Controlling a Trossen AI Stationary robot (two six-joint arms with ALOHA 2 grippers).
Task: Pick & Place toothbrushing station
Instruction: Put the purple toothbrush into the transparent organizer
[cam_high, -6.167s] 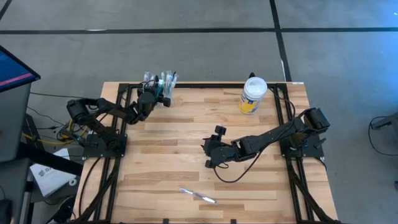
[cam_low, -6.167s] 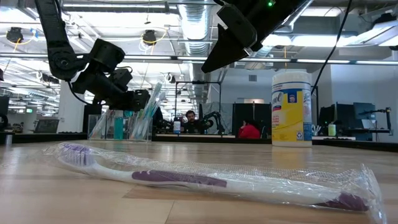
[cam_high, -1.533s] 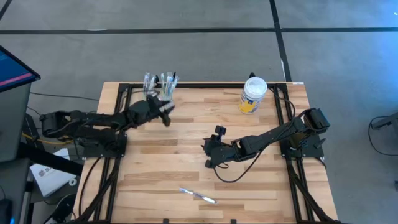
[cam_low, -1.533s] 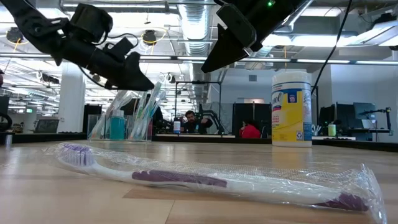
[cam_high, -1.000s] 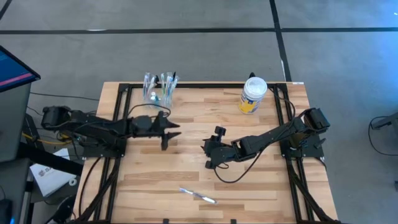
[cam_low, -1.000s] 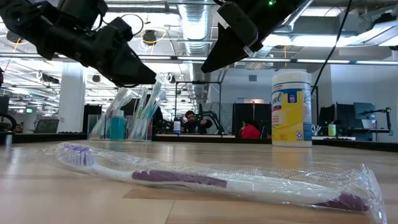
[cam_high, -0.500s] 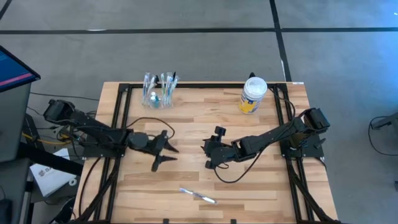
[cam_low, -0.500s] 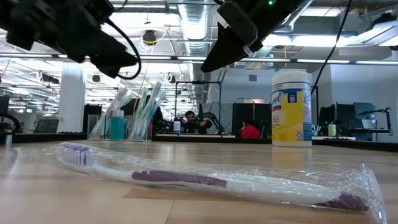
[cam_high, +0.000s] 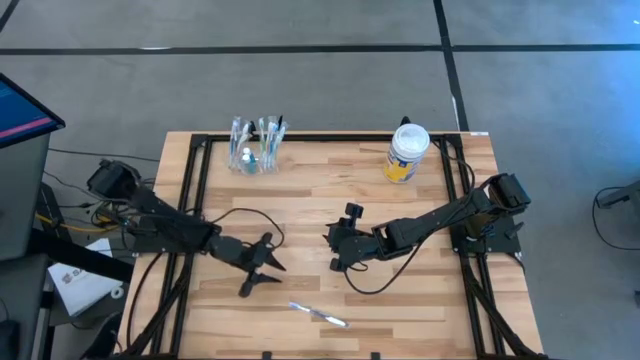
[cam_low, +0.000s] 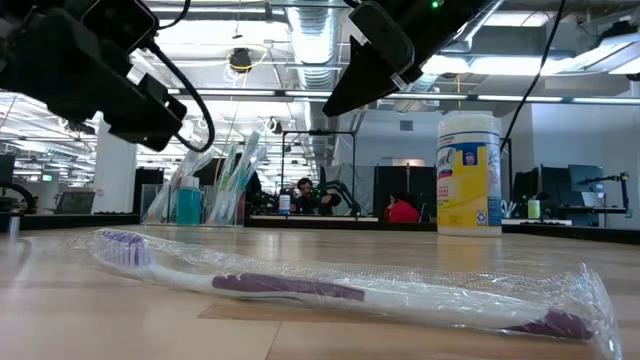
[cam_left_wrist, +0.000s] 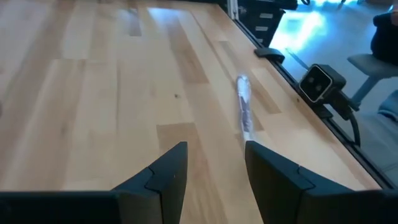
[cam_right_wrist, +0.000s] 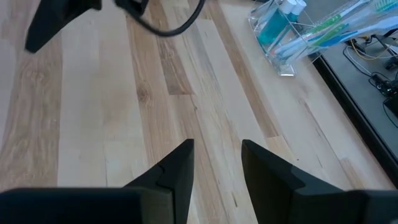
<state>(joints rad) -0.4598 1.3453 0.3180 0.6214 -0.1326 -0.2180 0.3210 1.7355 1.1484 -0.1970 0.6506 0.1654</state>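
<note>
The toothbrushing station (cam_high: 256, 146), a clear holder with blue, green and white toothbrushes and a teal tube, stands upright on its base at the table's far left; it also shows in the low view (cam_low: 205, 188) and the right wrist view (cam_right_wrist: 311, 31). My left gripper (cam_high: 264, 278) hangs open over the left middle of the table, well apart from the station, with bare wood between its fingers (cam_left_wrist: 216, 165). My right gripper (cam_high: 335, 250) stays open above the table's centre (cam_right_wrist: 216, 162), holding nothing.
A toothbrush in a clear wrapper (cam_high: 318, 315) lies flat near the table's near edge, just ahead of my left gripper (cam_left_wrist: 244, 112). A white-lidded jar with a yellow label (cam_high: 407, 153) stands at the far right. Bare wood lies between the two arms.
My left gripper has swung away from the station toward the table's near edge, turning its open fingers toward the wrapped toothbrush. The station has stayed where it was.
</note>
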